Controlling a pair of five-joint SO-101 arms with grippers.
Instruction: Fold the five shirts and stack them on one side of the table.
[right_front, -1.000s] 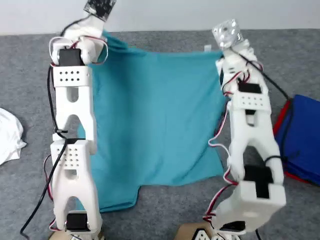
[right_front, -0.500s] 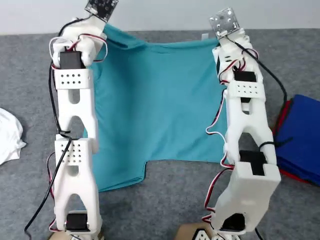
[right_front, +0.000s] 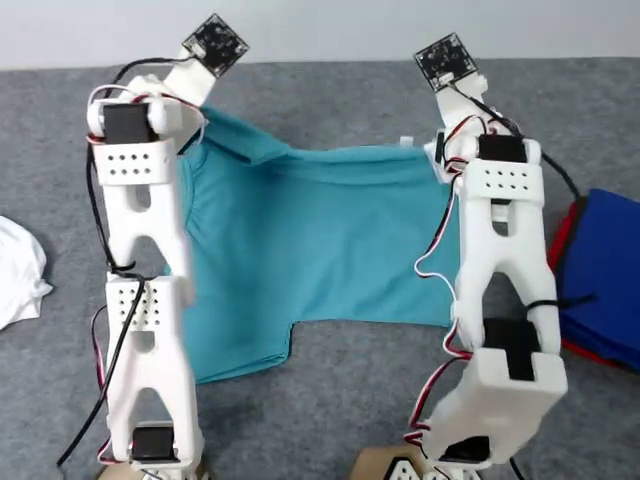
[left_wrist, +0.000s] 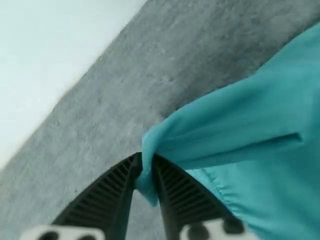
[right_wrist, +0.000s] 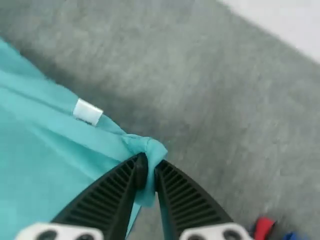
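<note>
Across the middle of the grey counter (right_front: 330, 100), between the two arms, lies a teal shirt (right_front: 310, 250), spread mostly flat. Its long axis runs from the counter's left side to its right. One sleeve (right_front: 240, 350) juts toward the near edge at the cloth's left end, so the shoulder end seems to point left and the straighter end right. The shirt's far border is lifted and drawn into a ridge running left to right.

Both sets of jaws are at that far border. The left jaws are closed narrow on a bunched corner of teal fabric (left_wrist: 250, 130), where a gathered seam shows. The right jaws are pinched on the opposite far corner (right_wrist: 147, 147), just beside a small white label (right_wrist: 88, 112) sewn to the edge.

From above, the left arm (right_front: 140, 230) and right arm (right_front: 505, 250) each stand over a side margin of the shirt and hide those parts.

At the counter's right edge sits a folded blue shirt (right_front: 605, 260) on something red (right_front: 565, 235), near the right arm and apart from the teal cloth. A crumpled white garment (right_front: 20, 270) lies at the left edge, well apart.
</note>
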